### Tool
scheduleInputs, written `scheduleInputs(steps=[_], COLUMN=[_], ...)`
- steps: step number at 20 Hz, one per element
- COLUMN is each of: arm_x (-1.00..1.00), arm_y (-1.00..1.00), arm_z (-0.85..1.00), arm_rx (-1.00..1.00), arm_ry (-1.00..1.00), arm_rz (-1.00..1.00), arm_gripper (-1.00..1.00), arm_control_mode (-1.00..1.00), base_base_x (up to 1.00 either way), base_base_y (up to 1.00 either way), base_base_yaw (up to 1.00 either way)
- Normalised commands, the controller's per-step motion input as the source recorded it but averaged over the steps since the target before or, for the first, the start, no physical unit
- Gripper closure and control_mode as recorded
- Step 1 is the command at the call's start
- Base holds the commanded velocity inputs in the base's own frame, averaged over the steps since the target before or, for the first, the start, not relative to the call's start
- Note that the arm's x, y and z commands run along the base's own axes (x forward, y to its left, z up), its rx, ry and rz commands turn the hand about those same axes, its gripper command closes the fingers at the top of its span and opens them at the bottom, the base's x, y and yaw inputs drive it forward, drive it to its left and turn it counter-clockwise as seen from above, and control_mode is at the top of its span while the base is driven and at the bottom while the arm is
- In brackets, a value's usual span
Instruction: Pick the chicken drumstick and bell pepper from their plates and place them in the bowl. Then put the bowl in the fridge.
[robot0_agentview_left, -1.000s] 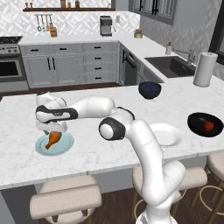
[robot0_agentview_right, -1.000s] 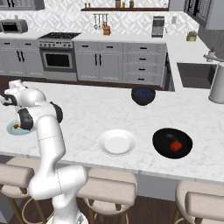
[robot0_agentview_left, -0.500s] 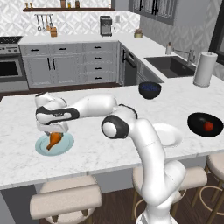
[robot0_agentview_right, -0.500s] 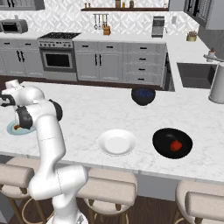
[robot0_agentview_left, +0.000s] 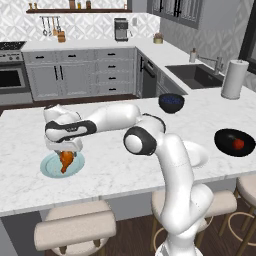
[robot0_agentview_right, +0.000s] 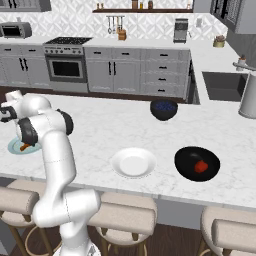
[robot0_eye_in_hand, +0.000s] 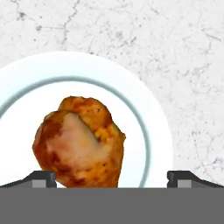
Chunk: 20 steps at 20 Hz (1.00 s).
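Note:
The orange-brown chicken drumstick (robot0_eye_in_hand: 78, 142) lies on a pale blue plate (robot0_eye_in_hand: 148, 113) near the left end of the island. My gripper (robot0_eye_in_hand: 113, 179) hangs open just over it, one fingertip (robot0_eye_in_hand: 41, 178) on either side of the fat meat end. From the left base the gripper (robot0_agentview_left: 64, 146) is right above the drumstick (robot0_agentview_left: 66, 160) and its plate (robot0_agentview_left: 50, 169). The dark-red bell pepper (robot0_agentview_right: 201, 166) sits on a black round plate (robot0_agentview_right: 186, 162) at the right. The navy bowl (robot0_agentview_right: 164, 109) stands further back on the island. The fridge is out of view.
A white plate (robot0_agentview_right: 133, 162) lies near the island's front edge, between the arm and the black plate. A paper towel roll (robot0_agentview_left: 234, 79) and a sink (robot0_agentview_left: 197, 75) are at the far right. Stools (robot0_agentview_left: 75, 227) line the near side.
The gripper has moved a little to the right, still open. The drumstick has shifted right and turned on its plate. Nothing else has moved.

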Motion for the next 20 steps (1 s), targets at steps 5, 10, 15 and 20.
scheduleInputs(steps=[5,10,15,20], arm_x=[0.00,0.00,0.02,0.05], arm_y=[-0.36,-0.12,0.01,0.13], arm_z=[-0.18,-0.53,-0.69,-0.19], arm_rx=[0.04,0.06,0.15,0.14], arm_ry=[-0.05,-0.14,-0.23,-0.05], arm_rz=[0.06,0.23,0.25,0.24], arm_gripper=[-1.00,-1.00,-1.00,-1.00], arm_control_mode=[-1.00,-1.00,-1.00,-1.00], base_base_x=[0.00,0.00,0.00,0.00], base_base_y=[0.00,0.00,0.00,0.00], base_base_yaw=[0.00,0.00,0.00,0.00])
